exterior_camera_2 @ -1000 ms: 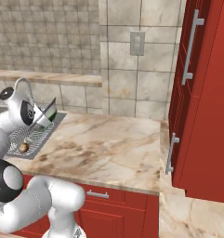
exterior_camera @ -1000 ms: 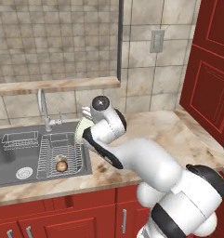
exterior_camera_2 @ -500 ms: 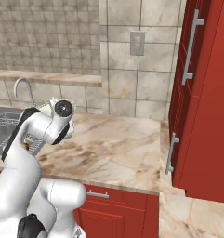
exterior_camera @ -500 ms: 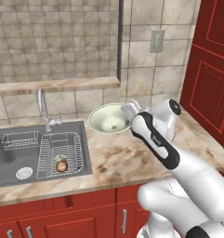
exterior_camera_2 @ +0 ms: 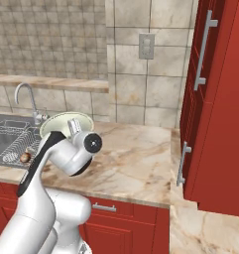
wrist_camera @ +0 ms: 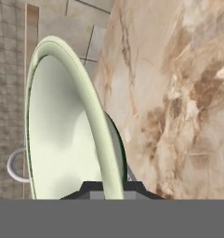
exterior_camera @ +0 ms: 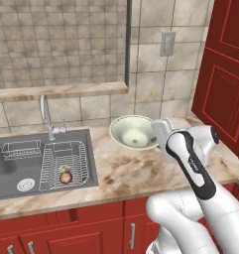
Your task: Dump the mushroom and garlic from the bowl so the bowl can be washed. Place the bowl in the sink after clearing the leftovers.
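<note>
bowl [exterior_camera: 135,132]: empty, above table [exterior_camera: 136,171] at sink's 3 o'clock | hand [wrist_camera: 112,188]: clamped on bowl rim | mushroom [exterior_camera: 65,176]: on rack inside sink [exterior_camera: 7,166] | garlic: on rack beside mushroom | left: bowl into sink

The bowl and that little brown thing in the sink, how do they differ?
The bowl is wide, pale cream-green and glossy; the mushroom is a small brown lump, far smaller. The bowl is held at its rim by the gripper above the counter, tilted and empty inside; the mushroom lies loose on a wire rack down in the sink. Both are round.
</note>
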